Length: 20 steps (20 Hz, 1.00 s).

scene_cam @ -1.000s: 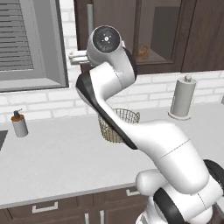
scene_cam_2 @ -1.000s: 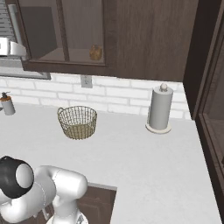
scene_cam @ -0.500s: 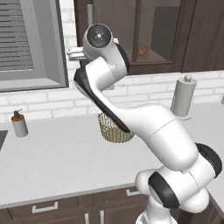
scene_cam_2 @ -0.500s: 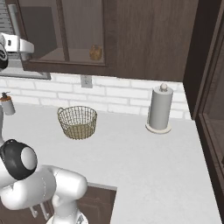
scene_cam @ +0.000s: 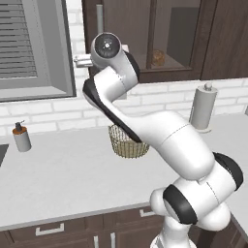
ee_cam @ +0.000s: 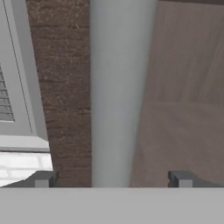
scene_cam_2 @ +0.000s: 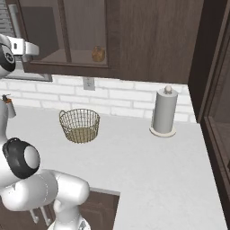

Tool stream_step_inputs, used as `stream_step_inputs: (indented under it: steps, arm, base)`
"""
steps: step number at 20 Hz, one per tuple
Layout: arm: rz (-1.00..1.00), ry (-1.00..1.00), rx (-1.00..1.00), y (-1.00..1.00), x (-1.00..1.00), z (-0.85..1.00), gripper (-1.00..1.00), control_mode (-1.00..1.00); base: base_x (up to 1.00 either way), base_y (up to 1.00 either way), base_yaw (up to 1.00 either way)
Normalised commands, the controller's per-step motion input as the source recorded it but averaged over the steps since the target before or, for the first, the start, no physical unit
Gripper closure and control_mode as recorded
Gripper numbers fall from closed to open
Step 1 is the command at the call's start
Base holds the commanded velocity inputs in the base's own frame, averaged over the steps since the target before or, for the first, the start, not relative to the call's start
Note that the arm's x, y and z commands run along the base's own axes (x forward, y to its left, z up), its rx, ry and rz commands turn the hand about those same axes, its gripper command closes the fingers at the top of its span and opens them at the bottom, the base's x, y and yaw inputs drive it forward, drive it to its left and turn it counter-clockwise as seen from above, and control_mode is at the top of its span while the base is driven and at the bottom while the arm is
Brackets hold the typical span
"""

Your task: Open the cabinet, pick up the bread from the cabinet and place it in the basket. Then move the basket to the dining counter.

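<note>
The hand (ee_cam: 111,179), fingers spread wide and gripping nothing, straddles the cabinet's (scene_cam: 126,43) vertical grey bar handle (ee_cam: 118,92) ready to close and pull, because the bread (scene_cam_2: 98,53) sits behind the glass door, above the basket (scene_cam_2: 80,126) waiting on the table (scene_cam_2: 148,166).

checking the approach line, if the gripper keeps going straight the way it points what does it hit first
Most likely the cabinet's grey bar handle: in the hand view it stands straight ahead of the gripper, between the open fingertips. Behind it is the cabinet door. How much gap remains is unclear.
</note>
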Motion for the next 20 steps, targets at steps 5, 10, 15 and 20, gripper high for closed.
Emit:
stream_step_inputs:
  steps: [5, 10, 15, 20]
  arm:
    - [0.00, -0.03, 0.00, 0.01, 0.14, -0.06, 1.00, -1.00]
    - [0.00, -0.01, 0.00, -0.03, -0.28, 0.00, 1.00, -1.00]
    - [0.00, 0.00, 0.00, -0.09, -0.92, 0.00, 1.00, -1.00]
    - [0.00, 0.00, 0.00, -0.06, -1.00, 0.02, 1.00, -1.00]
  base:
    - [0.00, 0.00, 0.00]
    - [0.00, 0.00, 0.00]
    - [0.00, 0.00, 0.00]
    - [0.00, 0.00, 0.00]
